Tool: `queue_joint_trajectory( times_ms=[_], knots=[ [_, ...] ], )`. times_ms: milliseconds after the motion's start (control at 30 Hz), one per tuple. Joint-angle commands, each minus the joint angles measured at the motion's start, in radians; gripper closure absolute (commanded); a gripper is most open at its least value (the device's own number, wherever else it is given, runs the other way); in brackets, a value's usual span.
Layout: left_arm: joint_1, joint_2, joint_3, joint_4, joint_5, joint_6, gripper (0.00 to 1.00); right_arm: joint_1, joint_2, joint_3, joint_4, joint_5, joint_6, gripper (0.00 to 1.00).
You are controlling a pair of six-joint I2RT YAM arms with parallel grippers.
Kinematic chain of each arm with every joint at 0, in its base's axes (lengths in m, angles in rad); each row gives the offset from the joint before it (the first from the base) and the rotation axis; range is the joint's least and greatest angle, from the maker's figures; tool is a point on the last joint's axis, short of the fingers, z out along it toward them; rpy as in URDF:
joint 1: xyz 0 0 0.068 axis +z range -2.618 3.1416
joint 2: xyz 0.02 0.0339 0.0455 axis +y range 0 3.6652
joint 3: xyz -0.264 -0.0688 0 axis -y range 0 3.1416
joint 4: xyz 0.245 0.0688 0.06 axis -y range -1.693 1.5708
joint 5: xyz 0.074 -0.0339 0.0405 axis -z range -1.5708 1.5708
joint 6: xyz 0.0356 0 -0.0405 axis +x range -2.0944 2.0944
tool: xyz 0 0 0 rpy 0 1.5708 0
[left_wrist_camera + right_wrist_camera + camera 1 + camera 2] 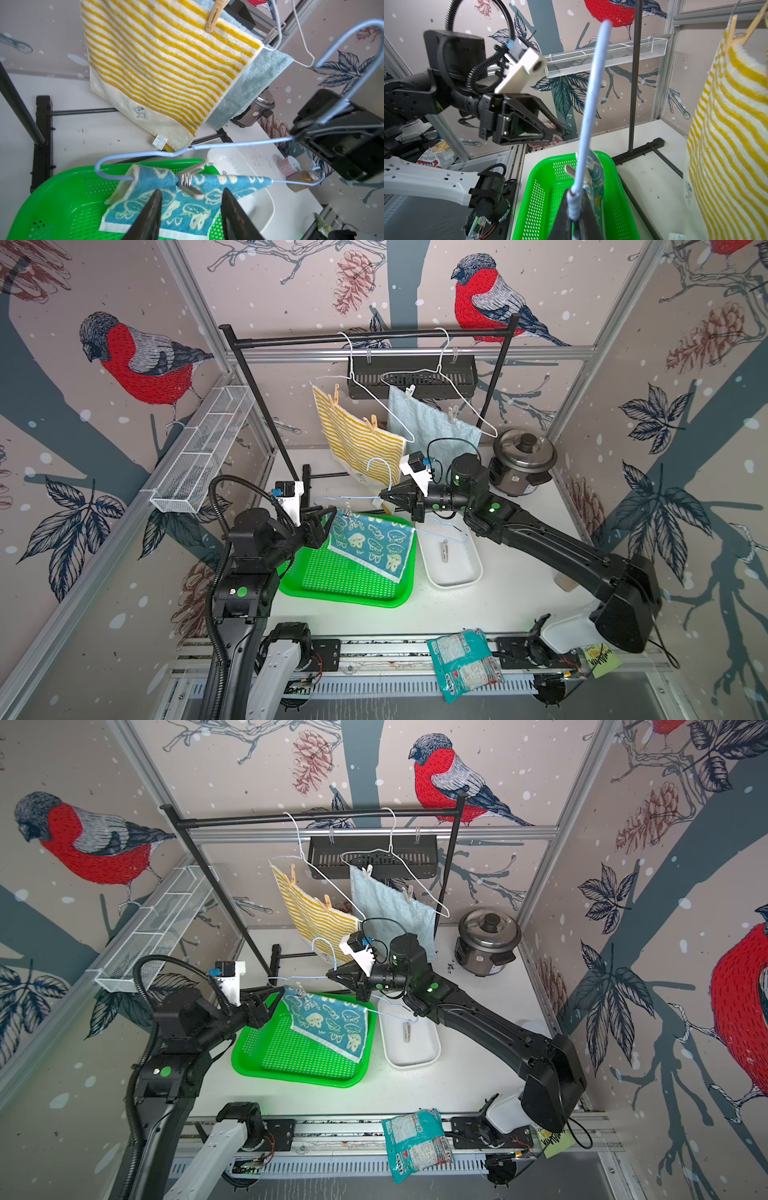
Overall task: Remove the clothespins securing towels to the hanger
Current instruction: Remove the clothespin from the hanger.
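My right gripper (384, 494) (576, 193) is shut on the twisted neck of a pale-blue wire hanger (239, 144) (591, 104), held over the green basket (345, 585). A teal-blue towel (370, 545) (187, 207) with white figures droops from its bar into the basket, pinned by a grey clothespin (348, 512) (190, 180). My left gripper (328, 522) (192, 190) is open, its fingertips just short of that clothespin, not touching it. On the rack hang a yellow-striped towel (361, 443) with tan clothespins (372, 423) and a light-blue towel (432, 423) with white clothespins (409, 391).
A white tray (457, 583) right of the basket holds one loose clothespin (444, 551). The black rack (365, 337) stands behind, with a rice cooker (521, 462) at the back right. A white wire shelf (199, 452) runs along the left wall. A snack bag (463, 664) lies on the front rail.
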State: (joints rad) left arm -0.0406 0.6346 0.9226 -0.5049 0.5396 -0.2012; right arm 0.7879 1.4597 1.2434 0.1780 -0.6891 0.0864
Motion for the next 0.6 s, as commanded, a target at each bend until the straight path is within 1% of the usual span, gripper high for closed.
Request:
queue_joint_trajectory(
  times_ms=[0,167,267,300,367,433,467,500,567],
  knots=[
    [-0.036,-0.006,0.038,-0.092,-0.034,0.174,0.50,-0.009,-0.006,0.010,-0.026,-0.035,-0.052,1.00],
    [-0.065,-0.003,0.070,-0.110,-0.093,0.300,0.45,-0.019,-0.004,0.017,-0.045,-0.052,-0.065,1.00],
    [-0.080,-0.004,0.064,-0.144,-0.094,0.421,0.42,-0.029,-0.007,0.016,-0.043,-0.062,-0.062,1.00],
    [-0.085,-0.008,0.054,-0.155,-0.095,0.473,0.41,-0.029,-0.006,0.016,-0.043,-0.069,-0.060,1.00],
    [-0.094,-0.026,0.027,-0.168,-0.113,0.568,0.37,-0.029,-0.006,0.017,-0.041,-0.077,-0.058,1.00],
    [-0.099,-0.056,-0.007,-0.167,-0.100,0.688,0.34,-0.029,-0.004,0.016,-0.040,-0.083,-0.057,1.00],
    [-0.099,-0.074,-0.027,-0.156,-0.090,0.745,0.31,-0.029,-0.005,0.018,-0.041,-0.084,-0.056,1.00],
    [-0.100,-0.093,-0.048,-0.134,-0.091,0.776,0.27,-0.030,-0.004,0.019,-0.042,-0.085,-0.056,1.00],
    [-0.100,-0.110,-0.077,-0.072,-0.111,0.799,0.23,-0.029,-0.001,0.018,-0.040,-0.094,-0.053,1.00]
  ],
)
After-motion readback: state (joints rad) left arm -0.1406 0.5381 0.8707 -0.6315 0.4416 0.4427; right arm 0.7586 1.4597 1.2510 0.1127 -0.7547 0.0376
